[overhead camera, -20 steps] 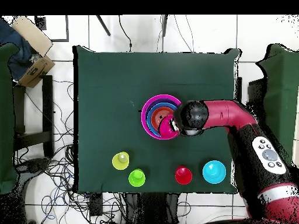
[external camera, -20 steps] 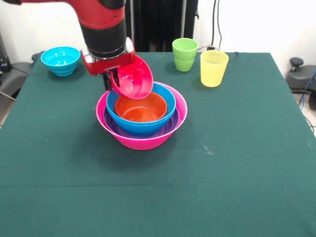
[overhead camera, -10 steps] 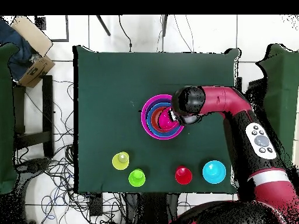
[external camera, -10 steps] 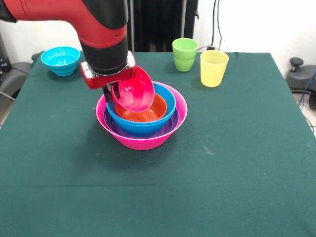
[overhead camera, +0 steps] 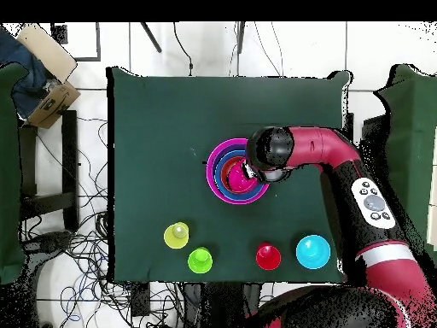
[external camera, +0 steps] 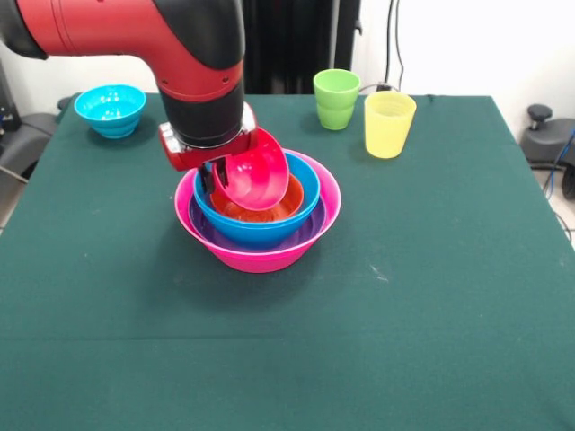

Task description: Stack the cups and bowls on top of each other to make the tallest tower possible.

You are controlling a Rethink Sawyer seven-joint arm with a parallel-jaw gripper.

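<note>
My gripper [external camera: 212, 180] is shut on the rim of a magenta-red bowl [external camera: 256, 171], which tilts on its side low over the tower. The tower is a pink bowl [external camera: 269, 259] holding a purple bowl [external camera: 314, 226], a blue bowl [external camera: 260, 232] and an orange bowl [external camera: 289, 196]. From overhead, the arm's wrist [overhead camera: 271, 154] covers the gripper over the tower [overhead camera: 224, 179]. A green cup [external camera: 336, 99] and a yellow cup [external camera: 388, 124] stand apart from the tower. A cyan bowl [external camera: 110, 108] sits alone. The red cup [overhead camera: 268, 256] shows only from overhead.
In the overhead view the yellow cup [overhead camera: 177, 235], green cup [overhead camera: 200, 260], red cup and cyan bowl [overhead camera: 313, 251] line the table's lower edge. A cardboard box [overhead camera: 47, 101] lies off the green table [overhead camera: 154, 137] at upper left.
The arm has carried the magenta-red bowl down and inward over the pile, from above its rim to low over the orange bowl. Nothing else moved.
</note>
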